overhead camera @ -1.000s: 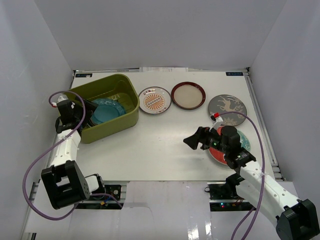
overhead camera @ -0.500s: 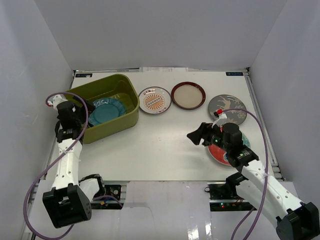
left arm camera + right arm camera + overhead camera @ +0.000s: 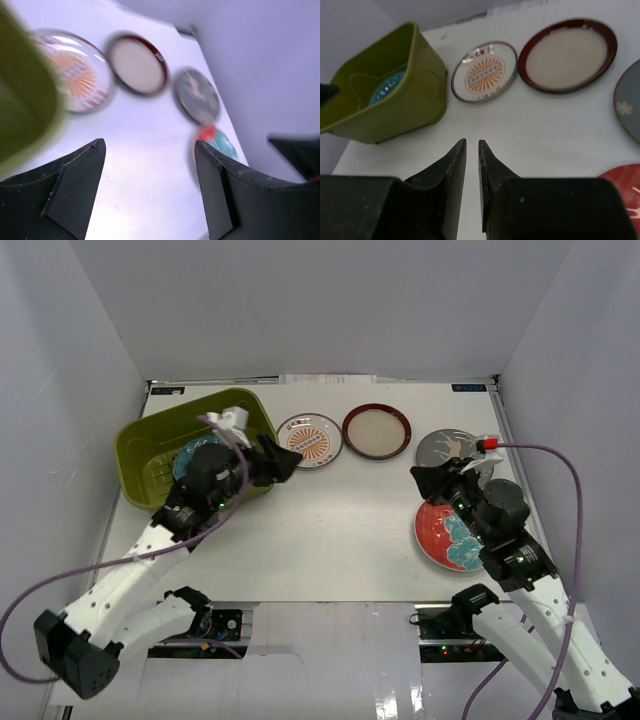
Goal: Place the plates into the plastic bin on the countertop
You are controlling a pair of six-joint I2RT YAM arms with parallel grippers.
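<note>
The olive plastic bin (image 3: 150,445) stands at the left of the countertop (image 3: 330,510) with a teal plate (image 3: 186,454) inside, mostly hidden under my left arm. My left gripper (image 3: 288,462) reaches past the bin's right wall, open and empty (image 3: 150,145). Beyond it lie the orange sunburst plate (image 3: 310,439), the red-rimmed cream plate (image 3: 376,430) and the grey deer plate (image 3: 448,445). The red floral plate (image 3: 448,536) lies flat at the right. My right gripper (image 3: 420,478) hovers high above its far edge, its jaws nearly together with nothing between them (image 3: 472,142).
White walls close in the countertop on three sides. Purple cables trail from both arms. In the right wrist view the bin (image 3: 395,105) is at the left and the orange plate (image 3: 485,72) and cream plate (image 3: 567,52) lie ahead.
My left arm has swung from the bin's left side across it to its right wall; the bin has stayed in place. My right gripper has closed and moved up and farther out, uncovering the red floral plate.
</note>
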